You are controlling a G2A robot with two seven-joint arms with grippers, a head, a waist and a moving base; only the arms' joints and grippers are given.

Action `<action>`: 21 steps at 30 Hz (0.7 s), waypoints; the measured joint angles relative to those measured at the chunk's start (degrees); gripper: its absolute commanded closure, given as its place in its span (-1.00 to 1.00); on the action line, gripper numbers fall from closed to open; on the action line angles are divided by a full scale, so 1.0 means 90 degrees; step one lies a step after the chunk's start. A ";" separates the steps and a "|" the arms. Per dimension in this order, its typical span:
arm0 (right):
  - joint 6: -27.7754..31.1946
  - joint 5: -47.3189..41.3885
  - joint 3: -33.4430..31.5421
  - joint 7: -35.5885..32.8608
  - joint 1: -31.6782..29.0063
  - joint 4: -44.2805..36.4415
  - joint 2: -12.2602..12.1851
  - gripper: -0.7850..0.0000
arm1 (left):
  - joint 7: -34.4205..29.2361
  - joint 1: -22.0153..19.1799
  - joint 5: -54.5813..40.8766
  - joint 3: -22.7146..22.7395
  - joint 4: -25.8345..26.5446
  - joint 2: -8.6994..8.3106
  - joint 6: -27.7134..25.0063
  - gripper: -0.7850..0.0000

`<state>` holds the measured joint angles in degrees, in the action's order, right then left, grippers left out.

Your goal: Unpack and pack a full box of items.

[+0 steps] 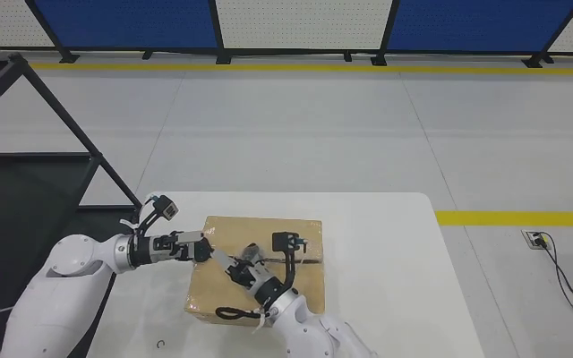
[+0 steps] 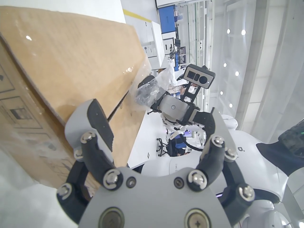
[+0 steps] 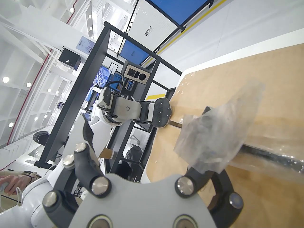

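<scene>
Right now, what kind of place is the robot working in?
Probably a robotics lab or industrial test hall: blue partition panels fence the area, a yellow floor line marks it off, and a cardboard box sits on a white table.

box (image 1: 260, 231): closed, inside hidden | plastic bag (image 3: 218, 129): contents indistinct

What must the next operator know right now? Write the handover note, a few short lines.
Left gripper: open, at the edge of the box, one finger at the centre seam of its top.
Right gripper: open, over the box top, with crumpled clear plastic clinging to one finger.
Box: on the table, flaps down.
Done: nothing unpacked that I can see.
Left: open the flaps, take the items out, pack them back.
</scene>
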<state>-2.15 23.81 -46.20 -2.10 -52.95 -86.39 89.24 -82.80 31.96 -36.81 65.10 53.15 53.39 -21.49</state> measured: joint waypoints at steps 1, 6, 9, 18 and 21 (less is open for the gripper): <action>0.0010 -0.0004 -0.0006 0.0017 0.0013 0.0012 0.0015 -1.00 | -0.0009 0.0018 0.0001 0.0019 0.0013 -0.0006 0.0009 -1.00; 0.0078 -0.0023 -0.0018 0.0065 0.0045 0.0033 0.0070 -1.00 | -0.0029 0.0079 -0.0003 0.0087 0.0055 -0.0026 0.0029 -1.00; 0.0117 -0.0014 -0.0024 0.0038 0.0056 0.0040 0.0097 -1.00 | -0.0039 0.0118 -0.0006 0.0133 0.0077 -0.0041 0.0039 -1.00; 0.0047 0.0024 -0.0077 -0.0010 0.0079 0.0236 0.0175 -1.00 | -0.0023 0.0147 -0.0121 0.0219 0.0114 -0.0045 0.0022 -1.00; 0.0054 -0.0012 -0.0107 0.0018 0.0117 0.0332 0.0208 -1.00 | -0.0029 0.0153 -0.0129 0.0238 0.0132 -0.0047 0.0029 -1.00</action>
<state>-1.67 23.70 -47.17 -1.94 -51.89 -83.40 91.11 -83.06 33.34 -37.98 67.24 54.34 52.97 -21.22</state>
